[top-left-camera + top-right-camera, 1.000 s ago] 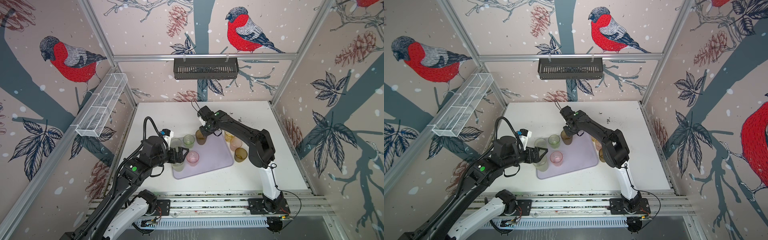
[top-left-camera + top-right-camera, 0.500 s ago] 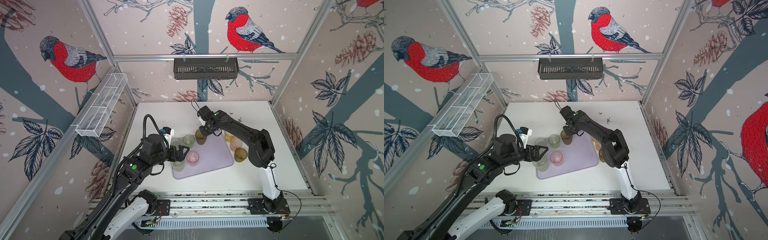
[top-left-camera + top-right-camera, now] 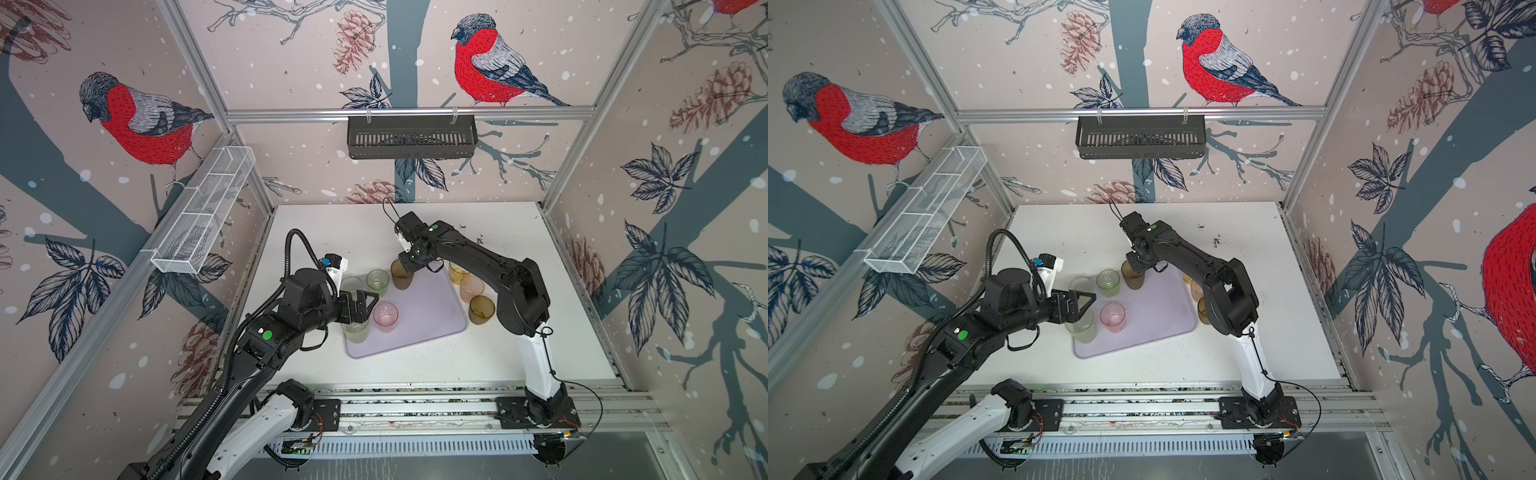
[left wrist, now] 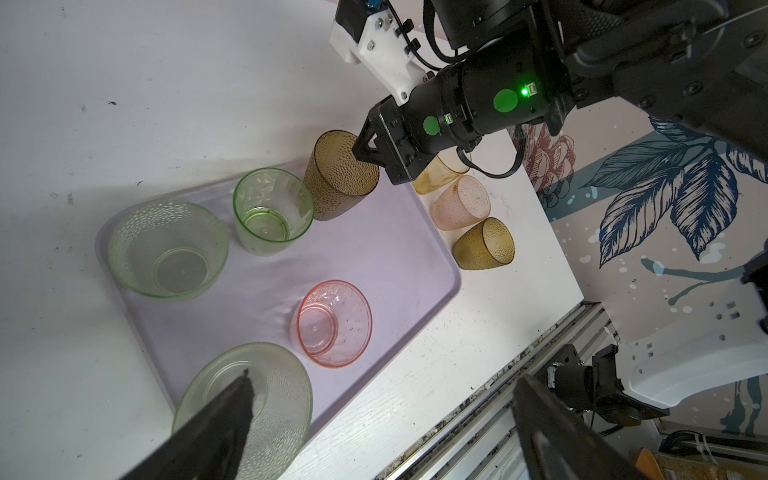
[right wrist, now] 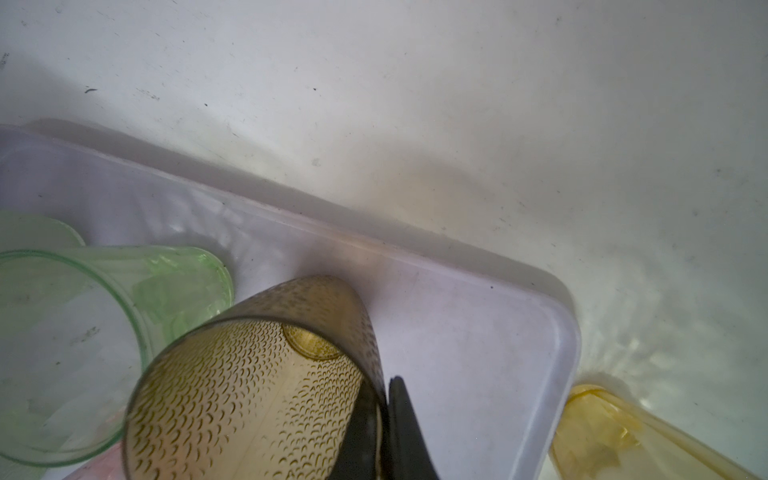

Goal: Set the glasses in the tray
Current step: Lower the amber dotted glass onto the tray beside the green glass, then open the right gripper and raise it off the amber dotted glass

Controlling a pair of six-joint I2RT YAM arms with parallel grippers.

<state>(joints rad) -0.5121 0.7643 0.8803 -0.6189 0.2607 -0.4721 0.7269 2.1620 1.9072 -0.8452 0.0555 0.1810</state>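
Placing step in hand. The right pincer (image 4: 368,156) pinches the rim of the dark brown glass (image 4: 338,178), which is tilted at the far edge of the tray (image 4: 395,257). The left pincer (image 3: 365,306) is spread above the tray's near-left corner. Next move, as judged: level the glass, seat it, release.

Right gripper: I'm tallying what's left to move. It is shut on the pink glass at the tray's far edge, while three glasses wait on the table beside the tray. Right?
No: the right gripper is shut on the dark brown glass, not the pink one, as the left wrist view shows. The pink glass stands free on the tray. The rest is right.
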